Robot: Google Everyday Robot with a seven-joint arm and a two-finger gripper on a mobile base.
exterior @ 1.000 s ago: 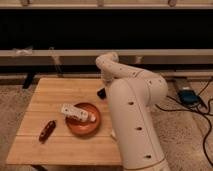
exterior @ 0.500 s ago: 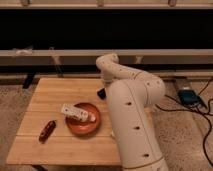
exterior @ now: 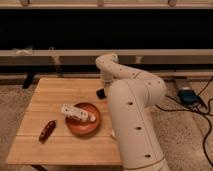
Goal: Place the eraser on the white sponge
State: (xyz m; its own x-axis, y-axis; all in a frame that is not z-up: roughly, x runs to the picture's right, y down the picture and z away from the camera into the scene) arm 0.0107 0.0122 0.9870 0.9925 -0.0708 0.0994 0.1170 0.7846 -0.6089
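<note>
No shift since earlier; eraser (exterior: 100, 93) right beneath hand (exterior: 103, 86), on table (exterior: 55, 100)

You see the robot's white arm (exterior: 131, 105) bent over a wooden table (exterior: 55, 95), its gripper (exterior: 102, 91) low at the tabletop just behind a red plate (exterior: 75, 131) that carries a white spotted bar (exterior: 77, 113). A reddish-brown oblong item (exterior: 47, 130) lies left of the plate.

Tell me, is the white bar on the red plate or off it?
On: the white bar lies across the red plate; the claw hangs behind it.
</note>
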